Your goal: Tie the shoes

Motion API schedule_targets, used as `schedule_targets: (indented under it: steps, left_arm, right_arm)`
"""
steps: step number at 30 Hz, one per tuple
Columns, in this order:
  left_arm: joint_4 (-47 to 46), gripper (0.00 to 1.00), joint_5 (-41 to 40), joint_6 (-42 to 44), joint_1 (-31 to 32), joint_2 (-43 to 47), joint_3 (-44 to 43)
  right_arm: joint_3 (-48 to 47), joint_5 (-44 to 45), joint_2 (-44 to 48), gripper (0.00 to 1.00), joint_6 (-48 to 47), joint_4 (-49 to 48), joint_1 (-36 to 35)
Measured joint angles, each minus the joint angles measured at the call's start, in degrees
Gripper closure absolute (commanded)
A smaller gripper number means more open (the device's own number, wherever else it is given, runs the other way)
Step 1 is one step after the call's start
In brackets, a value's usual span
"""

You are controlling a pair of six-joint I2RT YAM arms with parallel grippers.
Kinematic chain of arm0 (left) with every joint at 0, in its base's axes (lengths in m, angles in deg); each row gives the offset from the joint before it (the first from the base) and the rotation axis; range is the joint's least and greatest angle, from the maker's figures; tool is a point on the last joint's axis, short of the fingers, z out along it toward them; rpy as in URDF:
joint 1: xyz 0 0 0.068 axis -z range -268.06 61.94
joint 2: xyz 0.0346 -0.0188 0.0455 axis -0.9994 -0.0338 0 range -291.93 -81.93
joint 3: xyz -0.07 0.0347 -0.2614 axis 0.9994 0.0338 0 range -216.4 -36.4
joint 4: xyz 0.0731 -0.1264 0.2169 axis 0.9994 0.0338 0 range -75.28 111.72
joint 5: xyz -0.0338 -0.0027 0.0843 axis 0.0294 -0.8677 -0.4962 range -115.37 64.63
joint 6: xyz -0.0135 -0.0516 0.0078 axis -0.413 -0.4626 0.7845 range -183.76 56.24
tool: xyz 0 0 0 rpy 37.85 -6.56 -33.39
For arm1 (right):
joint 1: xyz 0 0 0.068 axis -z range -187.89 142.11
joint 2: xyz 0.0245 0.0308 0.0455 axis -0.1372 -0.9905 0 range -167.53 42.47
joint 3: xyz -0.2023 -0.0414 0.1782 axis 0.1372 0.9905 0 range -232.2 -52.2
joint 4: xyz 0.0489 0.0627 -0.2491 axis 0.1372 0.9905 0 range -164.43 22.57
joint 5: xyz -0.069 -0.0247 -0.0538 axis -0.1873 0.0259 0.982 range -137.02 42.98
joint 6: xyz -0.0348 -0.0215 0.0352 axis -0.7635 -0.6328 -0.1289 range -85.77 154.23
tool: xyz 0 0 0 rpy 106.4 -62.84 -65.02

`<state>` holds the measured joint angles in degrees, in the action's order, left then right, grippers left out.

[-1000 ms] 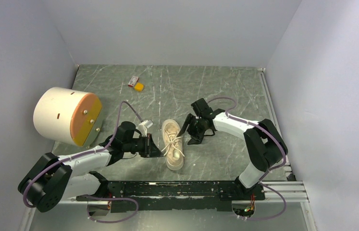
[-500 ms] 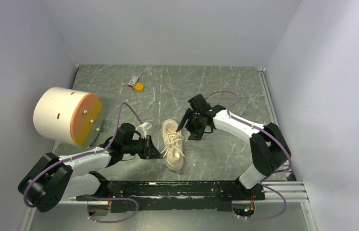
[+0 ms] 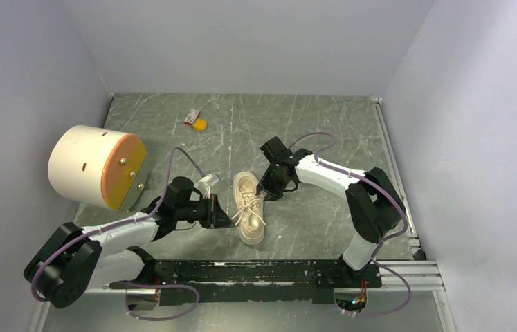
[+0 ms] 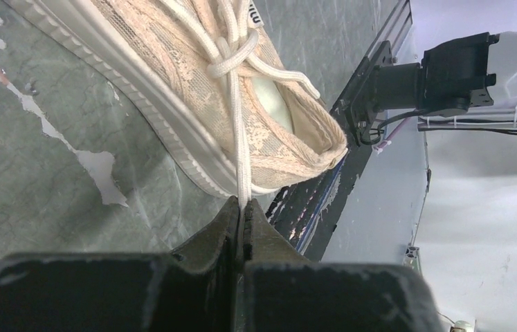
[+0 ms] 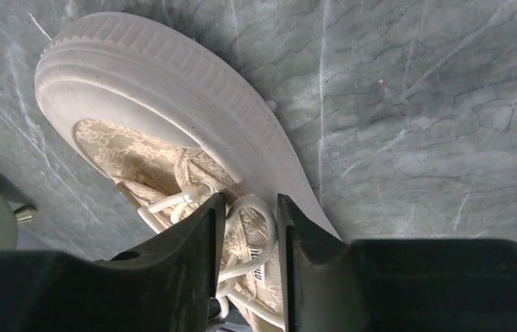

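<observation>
Top external view: cream sneaker [image 3: 249, 207] upright at middle of bench [image 3: 324, 131], just ahead of arm bases. Long axis runs near-to-far, toe pointing away from bases, heel nearest them. At its left side, left fingers [image 4: 222, 238] pressed together on taut white lace [image 4: 241, 159] running from knot. Over laced top, right fingers [image 5: 196, 242] stand at narrow gap, lace loop [image 5: 255, 201] between them, not visibly pinched.

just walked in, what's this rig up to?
Two arms are tying a cream sneaker on the table. The left gripper is shut on a lace, drawn straight off the shoe's side. The right gripper sits over the tongue, jaws apart around a lace loop, not visibly clamped. The laces cross in one wrap; no finished bow shows.
</observation>
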<state>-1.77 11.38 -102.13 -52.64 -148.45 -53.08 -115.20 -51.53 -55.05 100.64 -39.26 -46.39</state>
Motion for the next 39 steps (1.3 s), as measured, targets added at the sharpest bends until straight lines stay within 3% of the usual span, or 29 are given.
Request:
schedule_targets:
  steps: [1, 5, 9, 19, 31, 39]
  left_arm:
    - [0.00, 0.95, 0.00, 0.00, 0.00, 0.42, 0.09]
    - [0.00, 0.95, -0.02, -0.02, 0.00, 1.46, 0.98]
    - [0.02, 0.95, -0.04, -0.02, 0.00, 1.77, 1.44]
    - [1.33, 0.95, -0.59, 0.00, 0.00, 1.92, 1.44]
    - [6.54, 0.95, -4.96, -0.37, 0.00, 2.86, 2.29]
    - [9.16, 0.95, -10.08, -2.93, 0.00, 4.76, 3.76]
  right_arm:
    - [-0.07, 0.13, 0.00, 0.69, 0.26, -0.02, -0.07]
    - [-0.44, 0.96, 0.22, 0.91, 0.37, 0.13, -0.22]
    - [-0.44, 1.84, 1.36, 1.00, 0.50, 1.20, -0.20]
    - [-0.50, 2.34, 3.45, 1.00, -0.68, 2.67, 1.49]
    - [15.21, -8.37, 7.74, 1.00, -8.11, -13.84, 8.81]
    - [19.67, -13.20, 8.70, 1.00, -10.99, -20.68, 12.41]
